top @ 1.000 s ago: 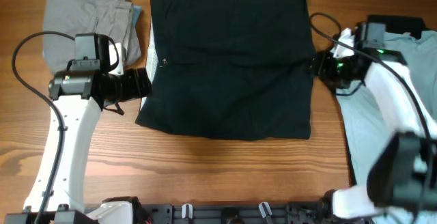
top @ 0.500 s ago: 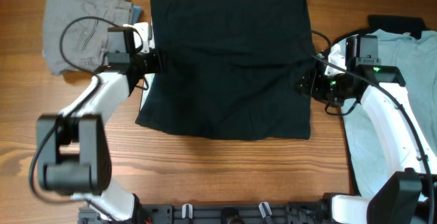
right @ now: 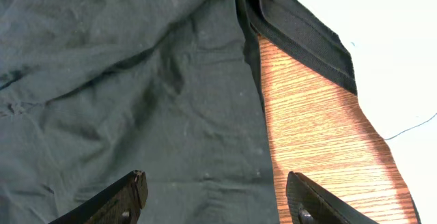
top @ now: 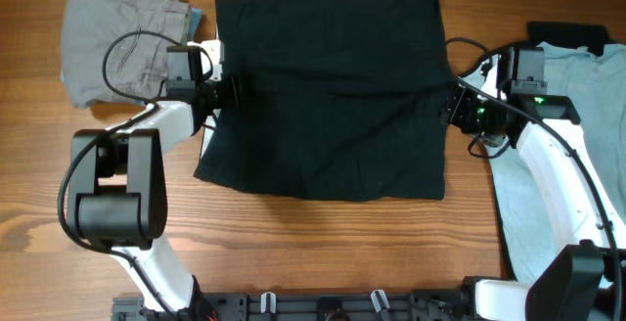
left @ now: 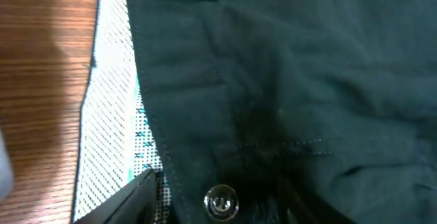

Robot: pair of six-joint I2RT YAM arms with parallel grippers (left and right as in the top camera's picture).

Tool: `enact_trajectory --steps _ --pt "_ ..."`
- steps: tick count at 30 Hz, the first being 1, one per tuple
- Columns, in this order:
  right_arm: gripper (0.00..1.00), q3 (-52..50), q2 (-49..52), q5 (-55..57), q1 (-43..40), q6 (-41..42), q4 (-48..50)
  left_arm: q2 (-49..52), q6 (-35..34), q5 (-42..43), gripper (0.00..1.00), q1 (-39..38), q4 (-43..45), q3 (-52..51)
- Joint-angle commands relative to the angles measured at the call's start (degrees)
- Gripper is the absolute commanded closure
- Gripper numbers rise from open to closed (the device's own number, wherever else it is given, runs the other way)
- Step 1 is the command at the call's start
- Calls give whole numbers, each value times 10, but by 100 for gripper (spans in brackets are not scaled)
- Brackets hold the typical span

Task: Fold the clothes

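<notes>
The large black shorts (top: 328, 96) lie spread flat in the middle of the table. My left gripper (top: 230, 91) is at their left edge. In the left wrist view it (left: 205, 214) looks open over the button (left: 220, 201), beside the pale mesh inner waistband (left: 109, 115). My right gripper (top: 452, 108) is at the shorts' right edge. In the right wrist view it (right: 215, 190) is open, its fingers astride the cloth edge (right: 171, 115) and bare wood. The grey shorts (top: 122, 42) lie at the far left. The pale blue T-shirt (top: 567, 174) lies at the right.
The wooden table (top: 293, 243) shows bare wood in front of the black shorts. A dark strip of cloth (right: 300, 33) lies beside the right gripper, against the T-shirt. Cables loop over both arms.
My left gripper has swung down and in to the waistband at the shorts' left edge. My right gripper has shifted slightly along the right edge. The shorts have not moved.
</notes>
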Motion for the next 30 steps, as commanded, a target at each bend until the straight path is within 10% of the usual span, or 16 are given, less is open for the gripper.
enact_trajectory --steps 1,7,25,28,30 --pt "30 -3 15 13 0 7 3 16 10 71 56 0 -14 -3" --pt "29 -3 50 24 0 7 3 15 3 72 96 9 -21 -1" --pt "28 -3 139 85 -46 31 18 -54 -69 153 96 80 -16 -1" --pt "28 -3 178 72 -46 17 19 -45 -63 118 48 78 -46 -1" --pt "28 -3 198 72 -46 18 20 -33 -61 118 34 78 -45 -1"
